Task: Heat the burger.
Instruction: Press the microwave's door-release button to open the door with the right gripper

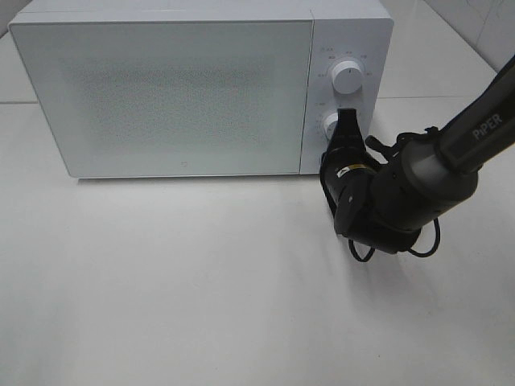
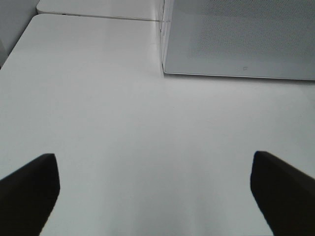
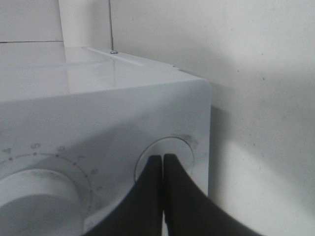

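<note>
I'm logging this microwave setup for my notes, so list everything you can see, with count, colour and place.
microwave: one, white, at the back of the table, door shut.
knobs: two, white, on the microwave's right panel, upper knob above lower knob.
table: one, white, under everything.
burger: none in view.
left gripper: one, black, open, above the table with the microwave ahead of it.
right gripper: one, black, shut, tips at the lower knob.

Microwave [image 1: 161, 88] at table's [image 1: 161, 305] rear, right arm [image 1: 451, 153] before its lower dial [image 1: 327, 123]
</note>
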Robot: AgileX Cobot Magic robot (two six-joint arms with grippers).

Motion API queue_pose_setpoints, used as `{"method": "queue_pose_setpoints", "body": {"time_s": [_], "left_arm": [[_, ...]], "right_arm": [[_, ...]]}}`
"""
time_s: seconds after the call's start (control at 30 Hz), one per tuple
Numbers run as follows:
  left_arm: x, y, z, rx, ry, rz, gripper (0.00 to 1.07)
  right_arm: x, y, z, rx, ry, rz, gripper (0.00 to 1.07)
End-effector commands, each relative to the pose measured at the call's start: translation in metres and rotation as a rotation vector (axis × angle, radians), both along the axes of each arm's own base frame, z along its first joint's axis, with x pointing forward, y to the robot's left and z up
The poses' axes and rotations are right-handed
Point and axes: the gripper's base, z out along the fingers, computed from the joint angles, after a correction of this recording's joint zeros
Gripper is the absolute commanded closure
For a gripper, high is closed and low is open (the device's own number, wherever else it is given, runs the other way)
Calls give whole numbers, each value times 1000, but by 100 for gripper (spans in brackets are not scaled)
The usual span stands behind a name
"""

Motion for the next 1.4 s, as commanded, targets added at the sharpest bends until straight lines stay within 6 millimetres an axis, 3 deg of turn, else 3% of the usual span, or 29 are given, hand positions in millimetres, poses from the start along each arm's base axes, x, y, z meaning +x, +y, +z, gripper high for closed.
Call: {"method": "queue_pose_setpoints", "body": {"time_s": [0.03,0.3,0.87,1.17,1.4], "left_arm": [[-2,0,0,0,-27,-5,9],[-2,0,0,0,-27,-5,9],[-2,0,0,0,-27,-5,9],[-2,0,0,0,-27,-5,9],[-2,0,0,0,-27,-5,9]], "right_arm": [[5,1,3,10,-14,-3,107],[13,6,-2,24,-6,-4,107],[37,7,28,-2,-233,-57,107],[60,-4,56,-67,-403,-107,107],[59,-4,58,-76,-427,-104,107]]}}
